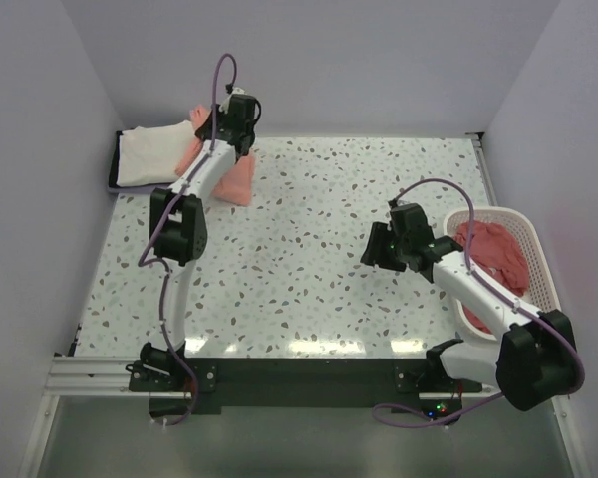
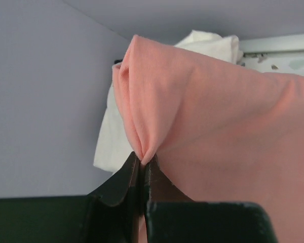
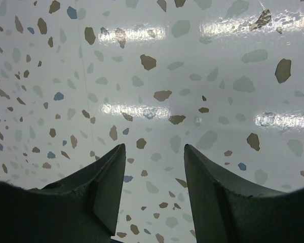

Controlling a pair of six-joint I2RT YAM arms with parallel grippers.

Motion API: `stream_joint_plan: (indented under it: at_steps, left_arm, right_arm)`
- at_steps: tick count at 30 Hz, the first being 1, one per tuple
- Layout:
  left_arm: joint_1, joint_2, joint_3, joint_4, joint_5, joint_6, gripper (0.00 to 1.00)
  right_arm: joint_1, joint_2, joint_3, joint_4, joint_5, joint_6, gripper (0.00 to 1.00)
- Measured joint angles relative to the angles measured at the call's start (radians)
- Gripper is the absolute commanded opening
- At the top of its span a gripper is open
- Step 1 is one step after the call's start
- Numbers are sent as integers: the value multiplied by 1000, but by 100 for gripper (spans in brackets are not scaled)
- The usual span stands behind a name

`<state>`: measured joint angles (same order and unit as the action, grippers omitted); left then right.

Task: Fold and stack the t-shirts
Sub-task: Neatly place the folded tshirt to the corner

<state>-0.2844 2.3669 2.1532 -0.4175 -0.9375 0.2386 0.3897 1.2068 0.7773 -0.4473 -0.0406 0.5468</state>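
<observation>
Top external: the left arm is stretched to the far-left corner of the counter (image 1: 309,229). It is over the salmon-pink t-shirt (image 1: 235,181), which is bunched there. One end drapes down onto the counter and the other runs left to the cream-white t-shirt (image 1: 151,151).

The cream one lies folded in the corner against the wall (image 1: 40,149), touching the salmon one. Can't tell from here which overlaps which.

Left wrist: left tool (image 2: 142,163) is clamped tight, fingers (image 2: 122,178) pressed together with a fold of salmon cloth pinched at the tips. The fabric balloons up and away from the pinch and fills most of the view. A bit of cream cloth shows behind it on the left and at the top.

Right wrist: right tool (image 3: 154,167) has its jaws spread wide with nothing between them. Only bare speckled counter shows below, and I see no contact with it.

Top external again: the right tool sits mid-right over the counter, just left of the basket (image 1: 548,284) and clear of it. The white lattice basket is at the right edge with darker pink-red t-shirts (image 1: 498,254) heaped inside, unfolded. The two arms are well apart.
</observation>
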Motion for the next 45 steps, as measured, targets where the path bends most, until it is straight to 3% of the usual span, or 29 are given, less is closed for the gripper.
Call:
stream_joint_plan:
  at_steps: [7, 15, 45]
  left_arm:
    - [33, 29, 97, 156, -43, 227, 0]
    - [60, 29, 113, 237, -42, 351, 0]
    - [120, -82, 74, 257, 123, 351, 0]
  right_arm:
    - [0, 39, 0, 1, 1, 0, 53]
    - [0, 56, 0, -2, 5, -3, 52]
    - [0, 56, 0, -10, 23, -3, 52]
